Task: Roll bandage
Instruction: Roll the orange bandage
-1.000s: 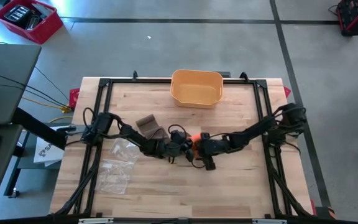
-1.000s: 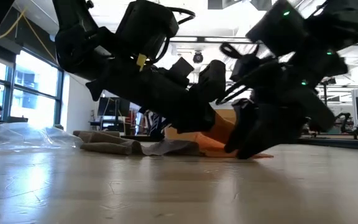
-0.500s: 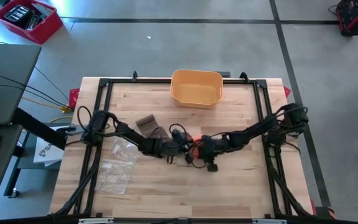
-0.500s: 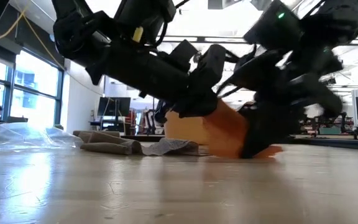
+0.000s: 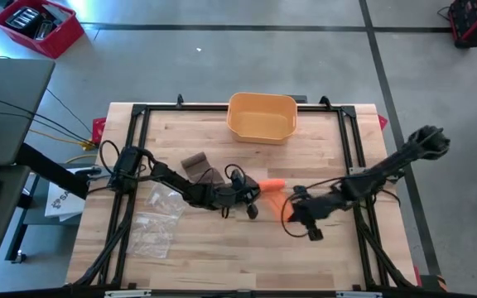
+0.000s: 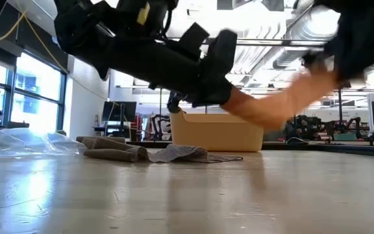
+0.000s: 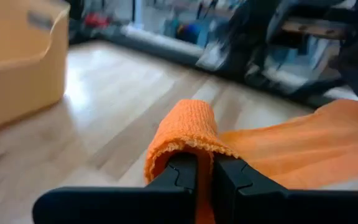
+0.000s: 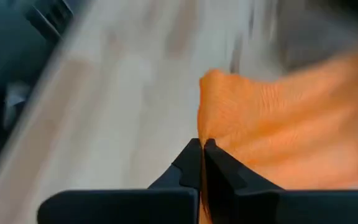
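While stretched between both arms, bandage: orange woven cloth strip (image 5: 273,184), lifted off the wooden table (image 5: 205,248).
Left gripper (image 7: 204,180): clamped on one end.
Right gripper (image 8: 201,163): pinching the other.

No lettering, label, brand mark, number or sign can be read anywhere in these views, whether on the table, on the arms or in the room beyond.
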`<action>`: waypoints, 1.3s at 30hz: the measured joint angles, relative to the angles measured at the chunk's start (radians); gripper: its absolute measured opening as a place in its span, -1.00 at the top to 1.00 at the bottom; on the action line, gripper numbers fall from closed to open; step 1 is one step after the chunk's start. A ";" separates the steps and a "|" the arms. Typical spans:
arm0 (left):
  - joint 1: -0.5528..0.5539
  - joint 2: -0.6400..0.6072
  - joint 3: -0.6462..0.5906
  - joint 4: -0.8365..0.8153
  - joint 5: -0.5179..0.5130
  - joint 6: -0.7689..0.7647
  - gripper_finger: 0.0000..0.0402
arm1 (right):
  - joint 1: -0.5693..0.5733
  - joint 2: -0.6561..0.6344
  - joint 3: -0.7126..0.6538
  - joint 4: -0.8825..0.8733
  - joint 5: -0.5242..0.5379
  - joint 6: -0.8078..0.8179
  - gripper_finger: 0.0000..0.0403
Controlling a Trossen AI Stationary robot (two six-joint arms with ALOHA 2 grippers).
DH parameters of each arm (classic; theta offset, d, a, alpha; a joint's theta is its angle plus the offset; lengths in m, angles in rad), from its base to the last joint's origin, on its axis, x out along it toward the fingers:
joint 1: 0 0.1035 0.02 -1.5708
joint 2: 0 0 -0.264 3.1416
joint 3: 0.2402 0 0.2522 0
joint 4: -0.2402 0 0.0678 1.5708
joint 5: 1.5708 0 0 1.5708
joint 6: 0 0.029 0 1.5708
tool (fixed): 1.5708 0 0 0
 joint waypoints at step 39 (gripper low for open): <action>-0.090 0.001 0.184 0.011 0.418 0.123 0.95 | -0.065 -0.069 0.021 -0.120 0.294 0.169 1.00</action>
